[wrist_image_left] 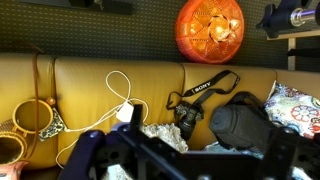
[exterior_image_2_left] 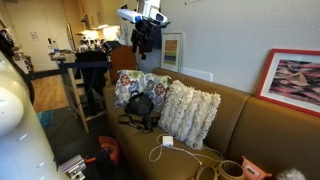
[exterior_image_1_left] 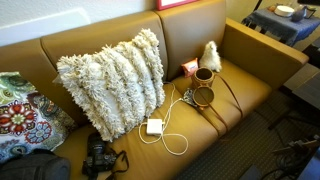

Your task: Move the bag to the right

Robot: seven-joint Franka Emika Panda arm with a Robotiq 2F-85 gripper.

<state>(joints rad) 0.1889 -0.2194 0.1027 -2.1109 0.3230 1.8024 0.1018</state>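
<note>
Gripper [exterior_image_2_left: 146,32]: was held high above the sofa [exterior_image_1_left: 250,70], well apart from everything. In the wrist view its fingers were seen spread wide, with nothing between them.
Bag [exterior_image_1_left: 203,86]: was found on the seat cushion beside the shaggy pillow [exterior_image_1_left: 112,82], just in front of the fluffy white object [exterior_image_1_left: 210,54]. The strap [exterior_image_1_left: 230,95] trailed loose across the seat.
Risk, cable: the white cable [exterior_image_1_left: 168,138] was seen running up close to the bag. It could be pinched along with the bag and the charger [exterior_image_1_left: 154,126] dragged.
Risk, strap: a grasp on the strap alone was judged likely to leave the cup-like parts swinging or snagged.
Risk, approach: a long descent was needed, and the fluffy white object could be knocked.
</note>
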